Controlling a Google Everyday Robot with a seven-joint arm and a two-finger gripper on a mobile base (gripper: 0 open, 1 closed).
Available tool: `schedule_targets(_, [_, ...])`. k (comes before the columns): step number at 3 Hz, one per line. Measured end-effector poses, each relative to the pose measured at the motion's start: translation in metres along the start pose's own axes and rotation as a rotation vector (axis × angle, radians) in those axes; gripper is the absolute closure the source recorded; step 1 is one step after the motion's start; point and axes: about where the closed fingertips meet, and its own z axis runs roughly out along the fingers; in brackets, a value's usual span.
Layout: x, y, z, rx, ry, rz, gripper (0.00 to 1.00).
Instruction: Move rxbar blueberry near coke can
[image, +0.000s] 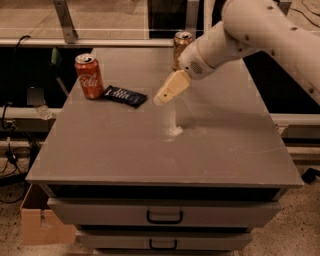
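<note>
The red coke can stands upright near the table's left edge. The dark navy rxbar blueberry lies flat on the table just right of the can, its near end almost touching the can's base. My gripper hangs above the table to the right of the bar, apart from it and holding nothing. The arm reaches in from the upper right.
A tan can stands at the back of the grey table, partly behind my arm. Drawers with handles are below the tabletop. A cardboard box sits on the floor at left.
</note>
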Motion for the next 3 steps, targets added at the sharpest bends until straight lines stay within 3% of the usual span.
schedule_targets(1, [0.038, -0.010, -0.058, 0.052, -0.083, 0.080, 0.00])
schedule_targets(2, [0.070, -0.013, -0.113, 0.079, -0.206, 0.163, 0.00])
schedule_targets(3, [0.087, -0.014, -0.139, 0.104, -0.242, 0.213, 0.00])
